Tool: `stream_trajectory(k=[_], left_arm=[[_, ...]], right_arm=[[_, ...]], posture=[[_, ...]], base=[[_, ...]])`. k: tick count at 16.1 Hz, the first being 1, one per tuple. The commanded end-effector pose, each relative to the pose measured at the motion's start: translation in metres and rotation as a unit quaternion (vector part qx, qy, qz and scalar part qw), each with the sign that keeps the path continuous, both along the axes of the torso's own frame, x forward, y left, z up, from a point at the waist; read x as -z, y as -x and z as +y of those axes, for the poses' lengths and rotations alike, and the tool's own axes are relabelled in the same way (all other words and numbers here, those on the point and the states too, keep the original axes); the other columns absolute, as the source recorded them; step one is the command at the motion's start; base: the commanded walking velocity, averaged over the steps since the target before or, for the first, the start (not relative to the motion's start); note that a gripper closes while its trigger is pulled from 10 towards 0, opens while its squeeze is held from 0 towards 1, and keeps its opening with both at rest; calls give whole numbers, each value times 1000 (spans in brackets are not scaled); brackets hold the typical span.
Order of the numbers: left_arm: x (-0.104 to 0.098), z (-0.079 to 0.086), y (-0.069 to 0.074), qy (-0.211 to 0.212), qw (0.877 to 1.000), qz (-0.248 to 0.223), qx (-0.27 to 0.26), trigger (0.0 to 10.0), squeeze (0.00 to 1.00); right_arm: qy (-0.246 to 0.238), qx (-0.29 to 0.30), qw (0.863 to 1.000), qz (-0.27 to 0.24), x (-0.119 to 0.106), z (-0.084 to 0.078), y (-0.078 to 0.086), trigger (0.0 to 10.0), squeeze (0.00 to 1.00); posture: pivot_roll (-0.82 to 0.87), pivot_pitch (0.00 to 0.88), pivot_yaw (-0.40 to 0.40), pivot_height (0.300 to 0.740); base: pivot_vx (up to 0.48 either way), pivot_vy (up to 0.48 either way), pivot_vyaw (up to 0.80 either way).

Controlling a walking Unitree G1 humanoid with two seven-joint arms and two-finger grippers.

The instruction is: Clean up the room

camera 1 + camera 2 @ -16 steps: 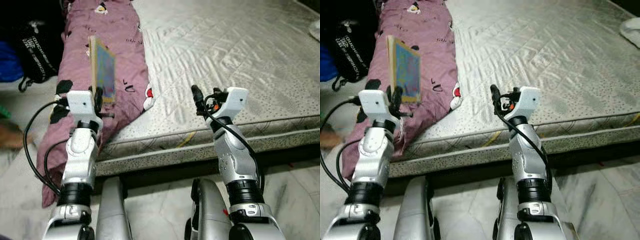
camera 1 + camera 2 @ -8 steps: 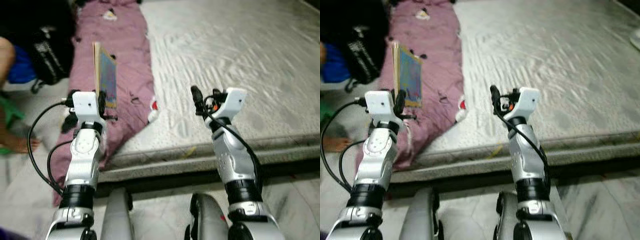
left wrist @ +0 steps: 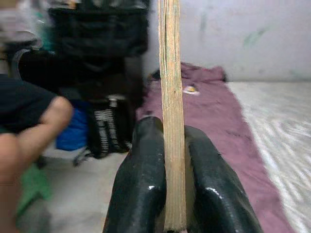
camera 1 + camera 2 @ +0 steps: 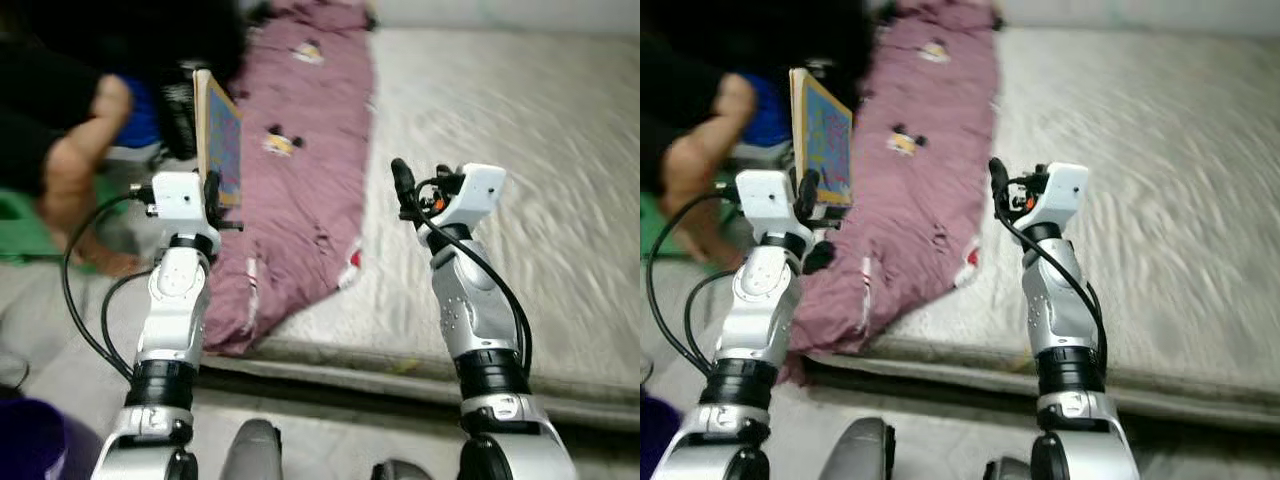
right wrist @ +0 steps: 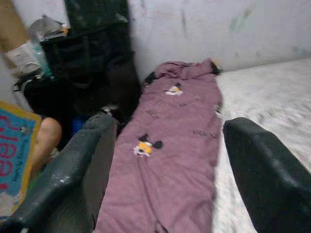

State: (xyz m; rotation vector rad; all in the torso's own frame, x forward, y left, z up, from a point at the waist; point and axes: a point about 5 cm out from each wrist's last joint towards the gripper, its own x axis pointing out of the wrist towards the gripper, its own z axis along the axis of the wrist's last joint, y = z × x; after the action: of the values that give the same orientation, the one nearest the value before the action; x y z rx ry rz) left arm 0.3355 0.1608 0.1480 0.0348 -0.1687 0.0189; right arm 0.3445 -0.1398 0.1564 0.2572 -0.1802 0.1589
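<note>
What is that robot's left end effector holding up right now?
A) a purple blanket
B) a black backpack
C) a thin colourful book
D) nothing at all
C: the left end effector is shut on a thin book, held upright on its edge with its blue, colourful cover showing, while the purple blanket lies on the mattress.

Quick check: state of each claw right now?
Left claw: closed on the book, held upright on edge.
Right claw: open, holding nothing, raised over the mattress.
</note>
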Motion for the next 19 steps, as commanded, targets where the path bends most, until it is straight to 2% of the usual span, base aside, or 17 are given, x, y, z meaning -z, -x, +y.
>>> stream_trajectory(k=[1,9,11,17,19], left_arm=[[-1,0,-2,-3,1000,2,-2,10000,0],[0,-11,0,-26,1000,-3,14,10000,0],[1,-12,-1,-11,1000,1,27,10000,0],[-2,-18,-2,-10,999,-4,50,10000,0],[-1,-19,-2,-8,999,-4,52,10000,0]], right_arm=[[5,1,1000,6,2,1,-1,10000,0],[39,46,998,32,16,-19,5,10000,0],[45,50,997,37,17,-20,4,10000,0],[45,49,997,36,16,-19,3,10000,0],[49,47,997,34,15,-18,2,10000,0]], posture=[[-9,0,19,740],[-15,0,16,740],[-15,0,16,740],[-18,0,12,740],[-19,0,10,740]], base=[[0,0,0],[0,0,0],[0,0,0],[0,0,-746],[0,0,-222]])
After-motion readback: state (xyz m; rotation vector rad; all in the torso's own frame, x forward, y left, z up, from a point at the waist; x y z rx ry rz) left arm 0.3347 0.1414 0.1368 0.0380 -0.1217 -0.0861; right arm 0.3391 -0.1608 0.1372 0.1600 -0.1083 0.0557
